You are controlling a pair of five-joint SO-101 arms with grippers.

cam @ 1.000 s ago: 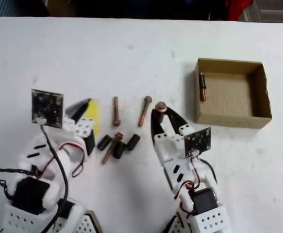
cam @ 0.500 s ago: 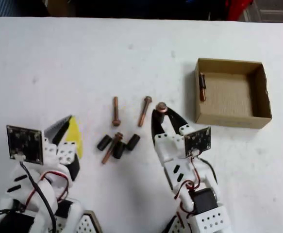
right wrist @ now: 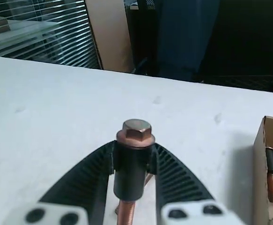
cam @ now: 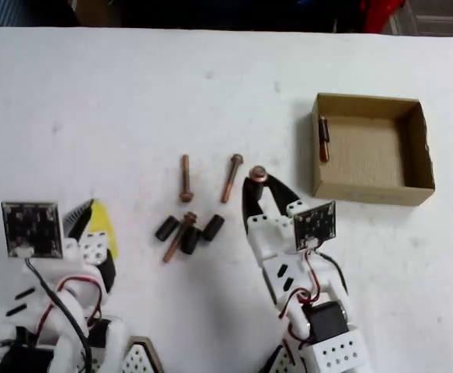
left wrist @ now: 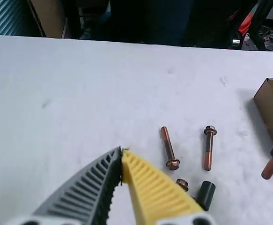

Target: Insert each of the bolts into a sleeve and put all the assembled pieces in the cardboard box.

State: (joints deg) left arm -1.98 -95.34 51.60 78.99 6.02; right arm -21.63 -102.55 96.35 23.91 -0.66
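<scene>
My right gripper (cam: 257, 181) stands left of the cardboard box (cam: 414, 148), shut on a black sleeve with a copper bolt through it (right wrist: 132, 164); the bolt head sticks out past the fingertips. One assembled piece (cam: 324, 138) lies inside the box along its left wall. Two loose bolts (cam: 186, 178) (cam: 231, 178) lie side by side on the table. A third bolt (cam: 179, 235) lies among three black sleeves (cam: 166, 228) (cam: 191, 239) (cam: 213, 226). My left gripper (left wrist: 121, 152), grey and yellow, is shut on nothing, at the near left, apart from the parts.
The white table (cam: 133, 93) is bare across its far half and its left side. The box sits at the right, its open top facing up. Dark furniture and a striped blind stand beyond the table's far edge.
My left arm has drawn back toward the near left, away from the sleeves and bolts. The right arm and its held piece have stayed put.
</scene>
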